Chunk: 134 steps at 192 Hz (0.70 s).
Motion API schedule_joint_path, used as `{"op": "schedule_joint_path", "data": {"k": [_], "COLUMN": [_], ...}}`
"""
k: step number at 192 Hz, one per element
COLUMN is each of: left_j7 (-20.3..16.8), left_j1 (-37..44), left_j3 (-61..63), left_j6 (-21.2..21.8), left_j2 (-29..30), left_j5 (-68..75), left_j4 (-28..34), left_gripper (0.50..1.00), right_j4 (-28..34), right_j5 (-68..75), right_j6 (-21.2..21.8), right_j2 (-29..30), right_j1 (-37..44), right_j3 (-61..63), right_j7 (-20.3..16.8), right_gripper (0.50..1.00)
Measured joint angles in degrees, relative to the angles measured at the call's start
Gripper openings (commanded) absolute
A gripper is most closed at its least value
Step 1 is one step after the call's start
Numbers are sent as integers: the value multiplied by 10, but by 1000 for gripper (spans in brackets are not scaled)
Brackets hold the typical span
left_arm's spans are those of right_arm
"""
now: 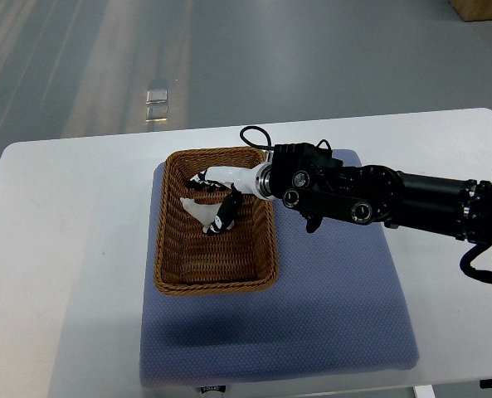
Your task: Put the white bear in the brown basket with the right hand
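The brown wicker basket (pixel 170 249) sits on the left part of a blue mat. My right arm reaches in from the right edge, and its hand (pixel 215 197) is inside the basket's far half. The white bear (pixel 195 209) shows as a small white shape low in the basket, between the black-tipped fingers at the top and the thumb below them. The fingers are open, not curled around the bear. Whether the bear touches the basket floor cannot be told. The hand hides part of the bear.
The blue mat (pixel 328 307) lies on a white table (pixel 63 249), with open mat surface to the right of and in front of the basket. Grey floor lies beyond the table's far edge. A black cable loops above my wrist (pixel 254 133).
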Motion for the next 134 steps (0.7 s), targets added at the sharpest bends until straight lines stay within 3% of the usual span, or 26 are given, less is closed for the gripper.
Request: {"op": "schedule_joint_path", "data": {"k": [64, 106, 134], "left_j7": [0, 0, 0], "left_j1": [0, 0, 0], "left_j3": [0, 1, 1], "left_j6": [0, 0, 0], "left_j2": [0, 0, 0], "left_j5": [0, 0, 0], "left_j4": [0, -2, -3], "left_gripper": [1000, 1000, 1000], "right_j4": [0, -4, -5], "right_j5": [12, 16, 55], "right_j6": [0, -59, -65], "right_j2": [-113, -125, -82], "right_j1": [5, -141, -228], "right_j3": [176, 463, 611], "right_j7": [6, 76, 97], "right_gripper": [924, 924, 924]}}
